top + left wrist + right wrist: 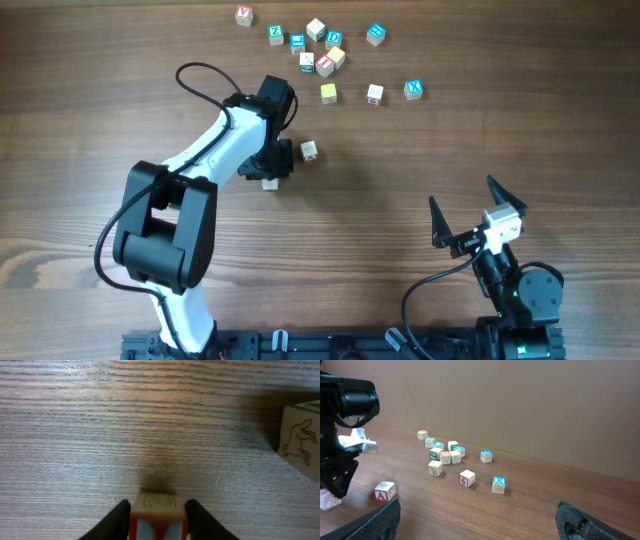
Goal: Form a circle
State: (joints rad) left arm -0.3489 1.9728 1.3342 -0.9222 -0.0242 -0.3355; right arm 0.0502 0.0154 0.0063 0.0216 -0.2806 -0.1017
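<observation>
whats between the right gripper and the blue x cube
Nothing: only bare wooden table lies between the open right gripper and the blue X cube. The overhead view shows this, and the right wrist view agrees.

Wooden table (450, 140), scattered letter cubes (325, 65)

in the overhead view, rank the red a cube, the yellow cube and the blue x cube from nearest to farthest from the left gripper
Measured from the left gripper:
1. red A cube, just to its right, standing apart from the scatter.
2. yellow cube, on the near edge of the scatter.
3. blue X cube, at the scatter's right end.
</observation>
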